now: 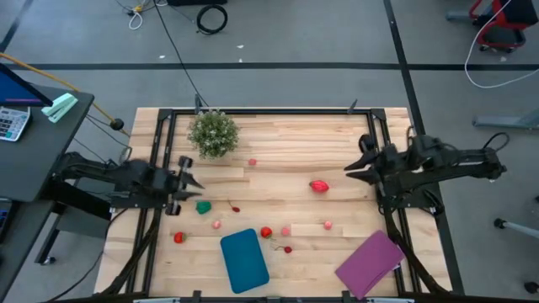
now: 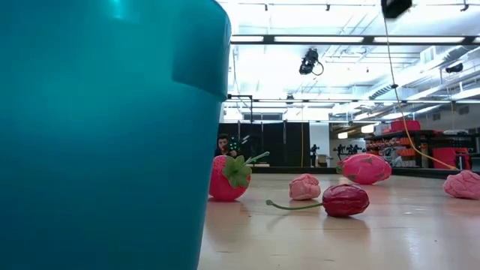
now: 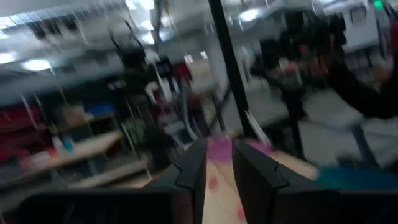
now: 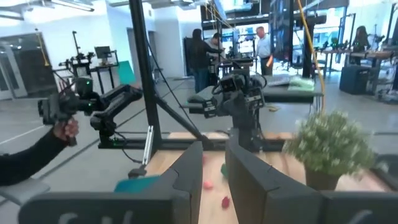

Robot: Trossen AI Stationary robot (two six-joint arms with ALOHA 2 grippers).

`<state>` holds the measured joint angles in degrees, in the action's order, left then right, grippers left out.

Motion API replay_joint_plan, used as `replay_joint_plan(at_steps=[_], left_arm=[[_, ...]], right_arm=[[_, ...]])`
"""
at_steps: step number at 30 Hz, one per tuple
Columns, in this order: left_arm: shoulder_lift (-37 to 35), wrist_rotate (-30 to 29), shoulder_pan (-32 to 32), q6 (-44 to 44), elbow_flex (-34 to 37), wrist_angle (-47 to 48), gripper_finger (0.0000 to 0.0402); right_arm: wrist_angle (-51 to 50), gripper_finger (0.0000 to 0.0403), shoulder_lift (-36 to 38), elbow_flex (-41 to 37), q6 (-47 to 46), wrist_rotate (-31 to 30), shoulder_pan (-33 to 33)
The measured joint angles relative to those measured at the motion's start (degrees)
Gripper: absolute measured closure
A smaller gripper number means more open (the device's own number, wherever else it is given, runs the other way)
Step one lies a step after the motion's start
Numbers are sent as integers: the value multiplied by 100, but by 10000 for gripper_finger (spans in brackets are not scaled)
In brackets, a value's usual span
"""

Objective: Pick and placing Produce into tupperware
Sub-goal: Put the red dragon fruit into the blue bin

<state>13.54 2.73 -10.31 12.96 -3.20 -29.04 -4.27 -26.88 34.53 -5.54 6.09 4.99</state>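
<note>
The teal tupperware (image 1: 244, 259) lies flat near the table's front edge; its wall (image 2: 105, 135) fills the left of the low view. Small produce lies scattered on the wood: a green piece (image 1: 203, 207), a larger red piece (image 1: 318, 186), a red strawberry (image 1: 266, 232) (image 2: 229, 178), pink pieces (image 1: 285, 230) (image 2: 304, 187) and a dark red stemmed piece (image 1: 288, 249) (image 2: 345, 200). My left gripper (image 1: 192, 178) hovers at the table's left side, just beyond the green piece, open by a narrow gap and empty. My right gripper (image 1: 352, 169) hovers at the right side, to the right of the larger red piece, also narrowly open and empty.
A bushy potted plant (image 1: 212, 132) stands at the far left of the table. A flat purple rectangle (image 1: 369, 263) lies at the front right corner. A black frame (image 1: 269, 111) runs around the table's edges. People stand in the room beyond (image 4: 199, 50).
</note>
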Motion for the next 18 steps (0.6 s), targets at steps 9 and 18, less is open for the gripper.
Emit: replay_joint_plan(at_steps=[9,18], left_arm=[[256,-1872,2,-1239,-3001,2545,308],[1902,-1878,2,-1994,-4020,3897,307]], right_arm=[[-779,325,-300,646,131,-3,0],[-1049,325,-767,642,-267,-677,-404]])
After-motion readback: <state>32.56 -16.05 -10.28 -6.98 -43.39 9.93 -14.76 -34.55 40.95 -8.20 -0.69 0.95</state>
